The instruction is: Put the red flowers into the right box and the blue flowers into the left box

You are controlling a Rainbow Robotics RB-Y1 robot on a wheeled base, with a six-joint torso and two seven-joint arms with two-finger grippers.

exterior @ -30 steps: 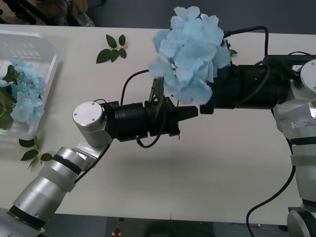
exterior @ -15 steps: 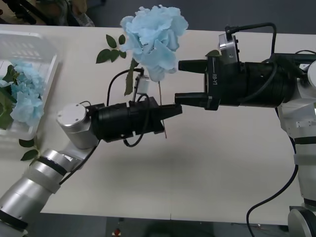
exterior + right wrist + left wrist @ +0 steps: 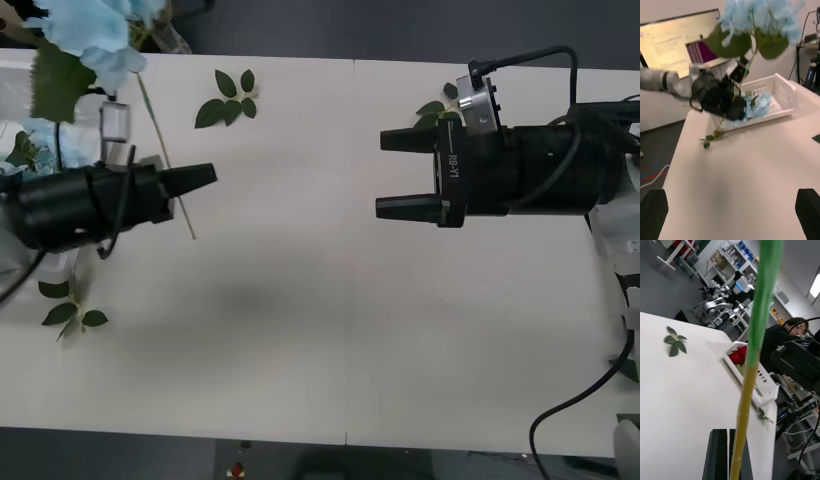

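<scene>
I have the left gripper (image 3: 205, 177) at nine o'clock over the surface (image 3: 330, 300), jaws clamped on the stem of a blue flower (image 3: 95, 35). Its pale head stands up at eleven o'clock, just by the left box (image 3: 782, 93), where more blue blooms lie inside. In the left wrist view the stem (image 3: 752, 363) runs straight up between my closed fingers (image 3: 718, 453). The right gripper (image 3: 400, 172) hangs at three o'clock, well apart from the flower, jaws wide open and holding nothing. Across the surface I see the right box (image 3: 752, 384) with red flowers (image 3: 739, 354) in it. Loose leaves (image 3: 226, 98) lie at twelve o'clock.
</scene>
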